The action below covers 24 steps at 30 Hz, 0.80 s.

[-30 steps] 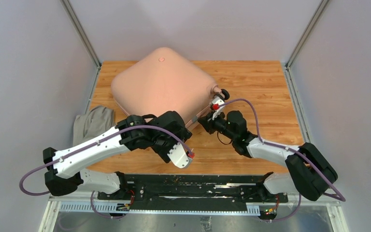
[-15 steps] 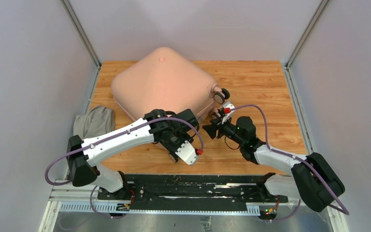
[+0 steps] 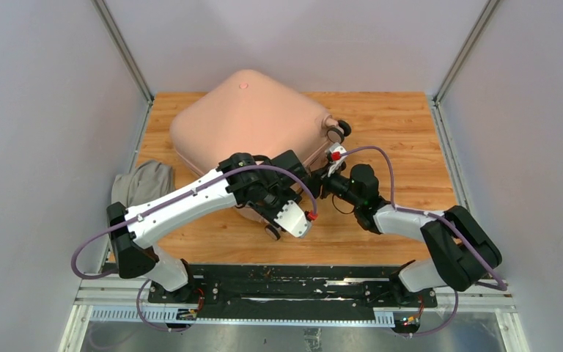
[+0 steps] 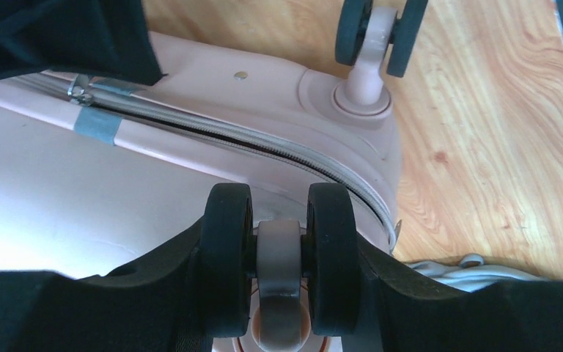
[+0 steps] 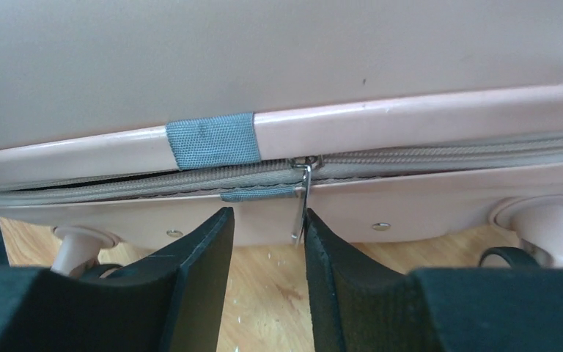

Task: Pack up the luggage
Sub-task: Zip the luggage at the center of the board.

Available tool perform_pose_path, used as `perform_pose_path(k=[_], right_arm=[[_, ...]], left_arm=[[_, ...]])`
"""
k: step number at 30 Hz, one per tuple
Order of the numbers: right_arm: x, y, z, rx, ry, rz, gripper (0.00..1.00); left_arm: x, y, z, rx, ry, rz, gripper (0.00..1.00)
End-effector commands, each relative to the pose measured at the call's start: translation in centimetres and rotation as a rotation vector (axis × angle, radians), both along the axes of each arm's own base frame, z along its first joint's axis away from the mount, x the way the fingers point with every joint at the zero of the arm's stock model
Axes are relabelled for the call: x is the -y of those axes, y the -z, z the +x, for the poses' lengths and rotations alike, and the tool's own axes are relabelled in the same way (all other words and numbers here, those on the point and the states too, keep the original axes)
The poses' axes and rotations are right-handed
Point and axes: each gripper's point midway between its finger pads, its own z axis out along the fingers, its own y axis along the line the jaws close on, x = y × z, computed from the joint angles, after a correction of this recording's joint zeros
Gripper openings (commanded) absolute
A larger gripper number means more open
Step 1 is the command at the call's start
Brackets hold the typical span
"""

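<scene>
The pale pink luggage (image 3: 245,121) lies closed on the wooden table, its lid up. My left gripper (image 3: 273,224) is at its near corner and is shut on a black-and-pink wheel (image 4: 280,249), with one finger pressed on each outer side. A second wheel (image 4: 376,37) stands beyond it. My right gripper (image 3: 318,178) is open at the luggage's wheel side. The metal zipper pull (image 5: 300,202) hangs just inside its right finger (image 5: 330,257). The zipper is partly undone to the left of the pull, beside a grey tape patch (image 5: 212,139).
A grey cloth bundle (image 3: 141,183) lies on the table left of the luggage, beside the left arm. Another luggage wheel (image 3: 339,130) sticks out at the right corner. Grey walls and metal posts close in the table on three sides.
My left arm swung right and closed on the near wheel. The luggage's right corner shifted away from me. My right gripper pulled back, then came in to the zipper pull.
</scene>
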Motion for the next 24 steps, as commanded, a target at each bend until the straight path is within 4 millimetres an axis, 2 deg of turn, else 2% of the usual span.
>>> perform_pose_path(k=[1,4,7,8,11,15,19,22,24], right_arm=[[-0.6,-2.3,1.3,0.054,-0.015,0.058,0.41],[-0.2,-2.3,1.7,0.06,0.009,0.055,0.33],[1.0,-2.2,2.5,0.063,0.055,0.049,0.3],[1.4,-2.2,2.9,0.061,0.068,0.047,0.3],[2.0,-2.0,3.6,0.027,0.064,0.039,0.42],[1.1,-2.0,3.1,0.008,-0.022,0.031,0.48],[0.0,-2.5,2.2,0.006,-0.11,0.059,0.48],[-0.6,-2.9,2.0,0.003,-0.148,0.073,0.43],[-0.8,-3.1,1.9,0.008,-0.157,0.082,0.36]], left_arm=[[1.7,-7.3,2.1,0.2,-0.009,-0.197,0.0],[1.0,-6.6,1.8,0.196,-0.004,-0.174,0.0],[0.4,-6.0,1.3,0.188,-0.001,-0.164,0.0],[0.3,-5.9,1.2,0.185,0.001,-0.162,0.0],[0.1,-6.0,0.9,0.183,0.002,-0.17,0.0],[0.2,-6.2,0.9,0.188,0.004,-0.177,0.0],[0.2,-6.3,0.9,0.191,0.006,-0.177,0.0],[0.2,-6.5,0.9,0.193,0.005,-0.18,0.0],[0.2,-6.5,1.0,0.197,0.005,-0.179,0.0]])
